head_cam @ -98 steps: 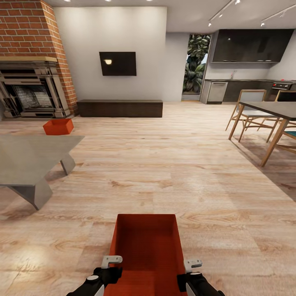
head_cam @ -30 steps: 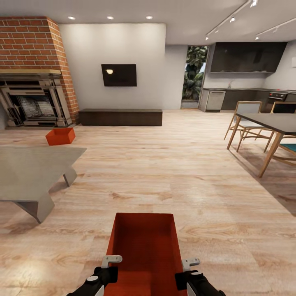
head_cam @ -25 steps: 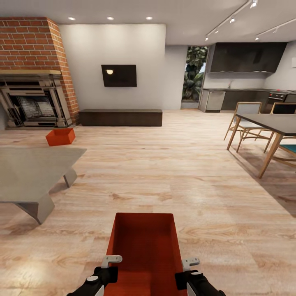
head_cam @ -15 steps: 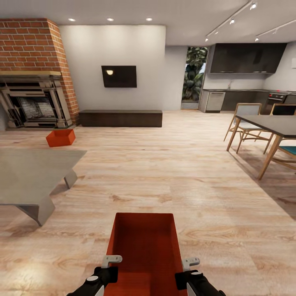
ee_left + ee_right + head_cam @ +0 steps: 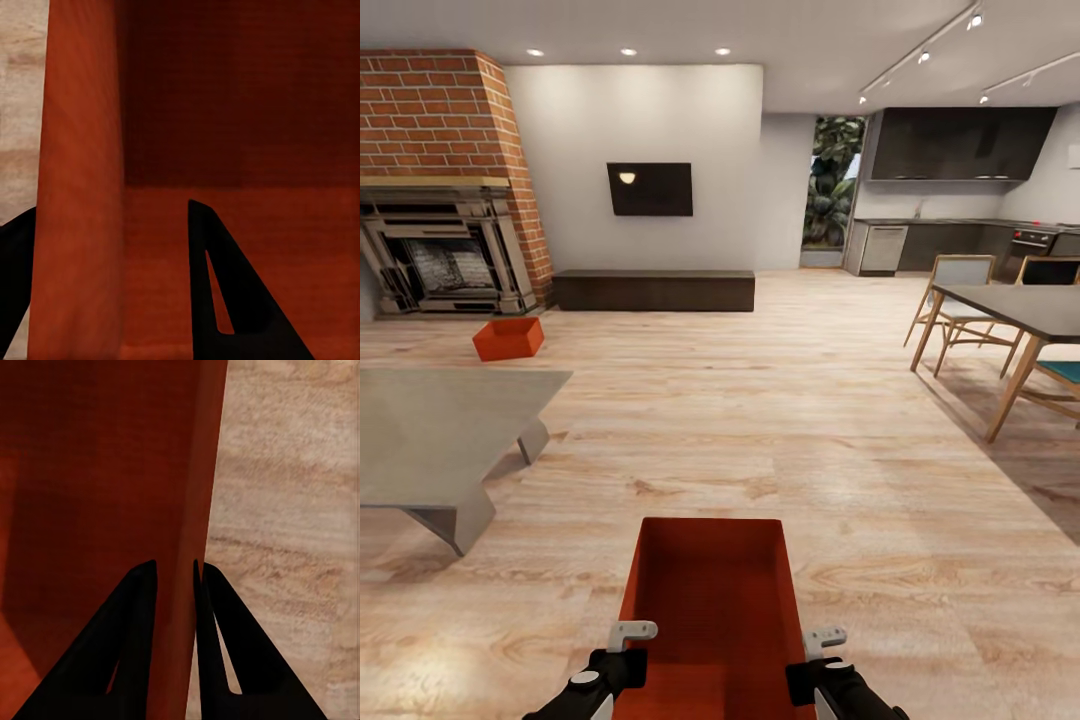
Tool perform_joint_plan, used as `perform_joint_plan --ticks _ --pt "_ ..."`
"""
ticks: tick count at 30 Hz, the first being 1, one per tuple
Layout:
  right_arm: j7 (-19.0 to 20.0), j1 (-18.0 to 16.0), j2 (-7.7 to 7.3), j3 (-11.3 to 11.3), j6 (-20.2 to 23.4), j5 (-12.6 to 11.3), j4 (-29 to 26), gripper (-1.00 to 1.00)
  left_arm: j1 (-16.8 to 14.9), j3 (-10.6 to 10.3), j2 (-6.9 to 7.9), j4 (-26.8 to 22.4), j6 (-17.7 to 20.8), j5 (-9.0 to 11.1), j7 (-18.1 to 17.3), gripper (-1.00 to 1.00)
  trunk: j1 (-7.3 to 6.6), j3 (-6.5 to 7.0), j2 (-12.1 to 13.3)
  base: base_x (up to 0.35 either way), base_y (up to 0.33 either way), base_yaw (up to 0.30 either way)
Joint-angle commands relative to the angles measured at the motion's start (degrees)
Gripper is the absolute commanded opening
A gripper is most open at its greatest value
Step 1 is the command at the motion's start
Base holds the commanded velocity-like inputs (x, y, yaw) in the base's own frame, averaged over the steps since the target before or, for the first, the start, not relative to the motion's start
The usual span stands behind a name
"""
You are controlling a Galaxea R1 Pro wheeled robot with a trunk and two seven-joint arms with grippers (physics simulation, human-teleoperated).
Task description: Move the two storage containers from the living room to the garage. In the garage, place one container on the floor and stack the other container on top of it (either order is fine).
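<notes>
While carried: one storage container (image 5: 710, 600) (image 5: 508, 338)

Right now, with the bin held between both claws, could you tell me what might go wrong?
Each claw pinches only one thin side wall of the held bin: the left claw, the right claw. A jolt could slip it. While driving, it may hit the grey table or dining table. The second bin remains by the fireplace.
</notes>
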Motion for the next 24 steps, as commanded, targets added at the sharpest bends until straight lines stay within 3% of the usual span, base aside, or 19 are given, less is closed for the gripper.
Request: perform_joint_plan --ticks 1,24 --pt "0.0 0.0 -0.11 0.5 0.4 -0.6 -0.1 -1.00 0.0 -0.4 -0.02 0.1 -0.2 0.3 0.0 -1.00 -0.24 0.13 0.4 0.000 0.000 0.000" --pt "1.5 0.0 -0.66 0.5 0.4 -0.6 -0.2 -1.00 0.0 -0.4 0.00 0.1 -0.2 0.3 -0.1 -1.00 -5.29 4.26 9.6 0.000 0.000 0.000"
